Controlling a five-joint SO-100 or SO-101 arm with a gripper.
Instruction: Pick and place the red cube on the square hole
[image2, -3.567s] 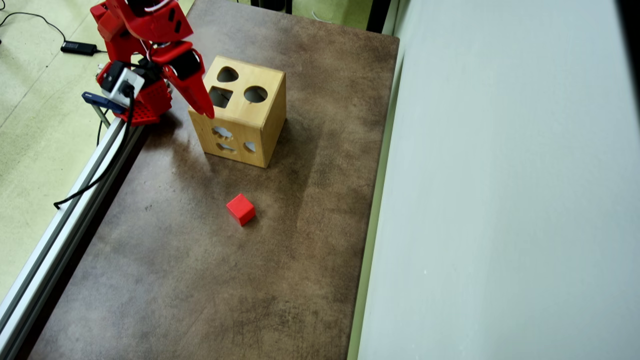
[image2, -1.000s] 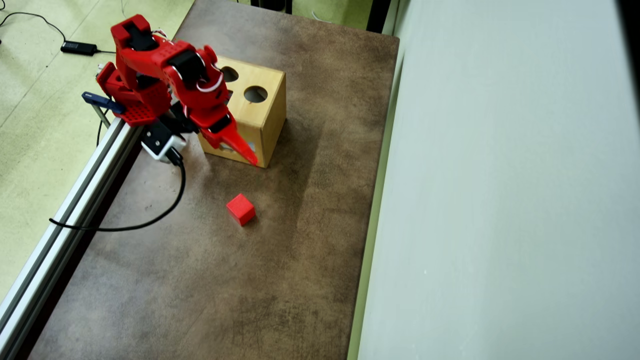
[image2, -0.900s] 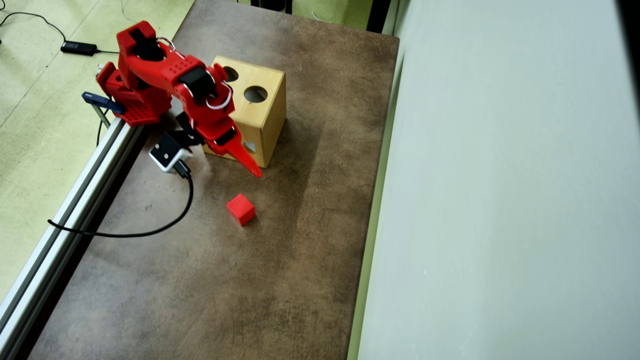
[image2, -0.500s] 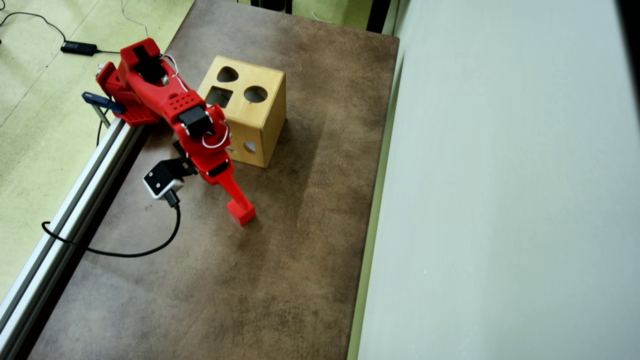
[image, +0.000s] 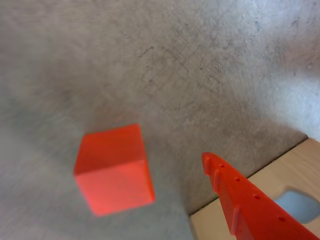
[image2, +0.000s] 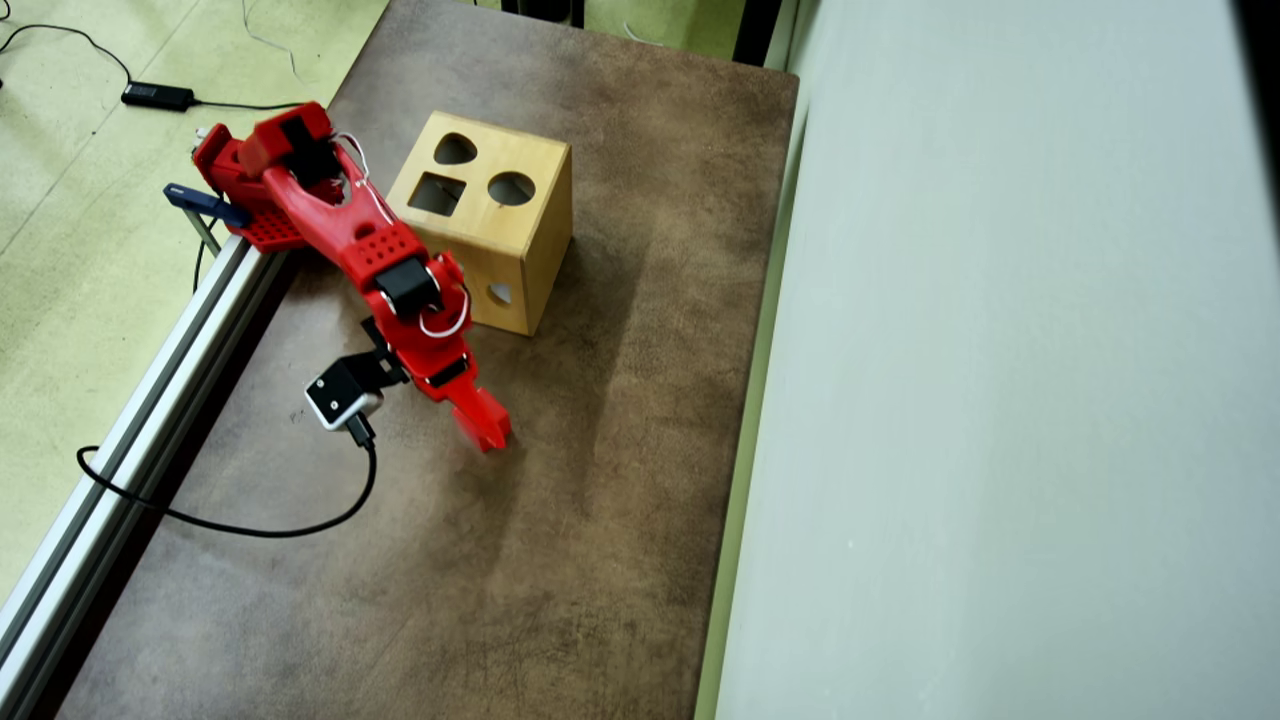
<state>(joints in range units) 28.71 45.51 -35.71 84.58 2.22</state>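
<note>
The red cube (image: 114, 168) sits on the counter (image2: 560, 560) just beside the end effector (image2: 482, 425), ungrasped, the jaws fully open, with lifting and dropping into the square hole (image2: 437, 194) left.

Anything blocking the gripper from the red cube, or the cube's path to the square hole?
Nothing visible. In the wrist view the red cube sits alone on bare table beside the gripper finger. Overhead, the square hole on the wooden box top is uncovered.
</note>
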